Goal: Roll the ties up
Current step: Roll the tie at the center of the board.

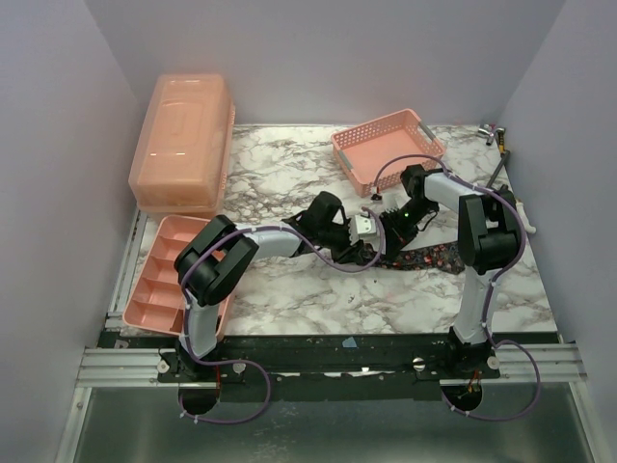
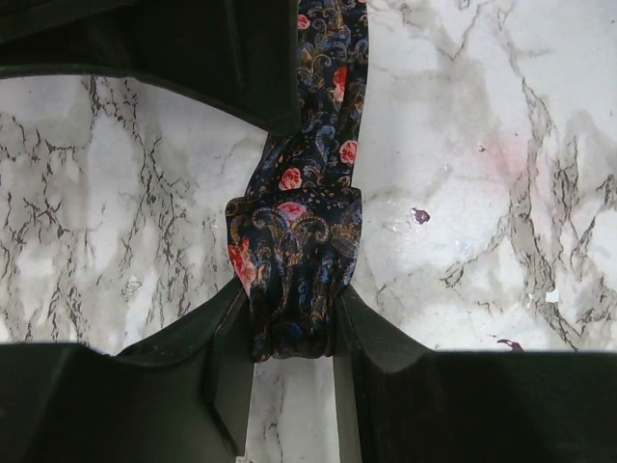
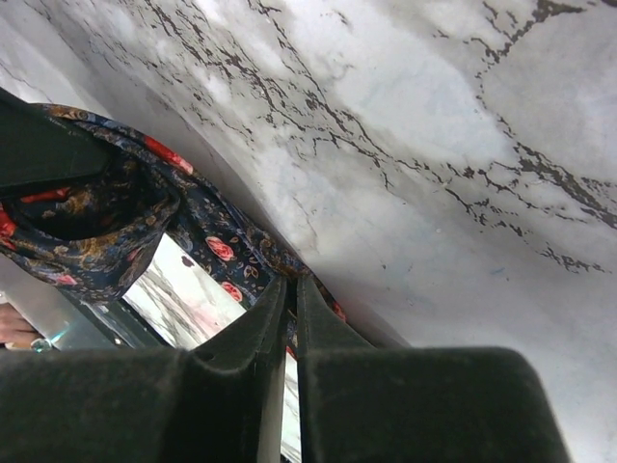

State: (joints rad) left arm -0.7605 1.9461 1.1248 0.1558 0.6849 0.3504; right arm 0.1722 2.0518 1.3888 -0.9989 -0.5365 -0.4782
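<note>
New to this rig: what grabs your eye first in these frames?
Both arms meet mid-table on a dark floral tie: the left end effector clamps a bunched fold, and the right end effector looks pinched on the strip beside it. Pink containers stand around them on the marble table: lidded box back left, basket back right, divided tray near left.

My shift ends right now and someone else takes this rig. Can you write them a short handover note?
The left gripper has its jaws shut on a small bunched, partly rolled end of the tie.
The right gripper has its jaws shut on the flat strip close by.
The tie lies near the middle of the table, with its free length flat toward the right arm.
Done: only the first bit of the roll.
Left: roll up the rest of the strip. No finished coil shows in the top view.
</note>
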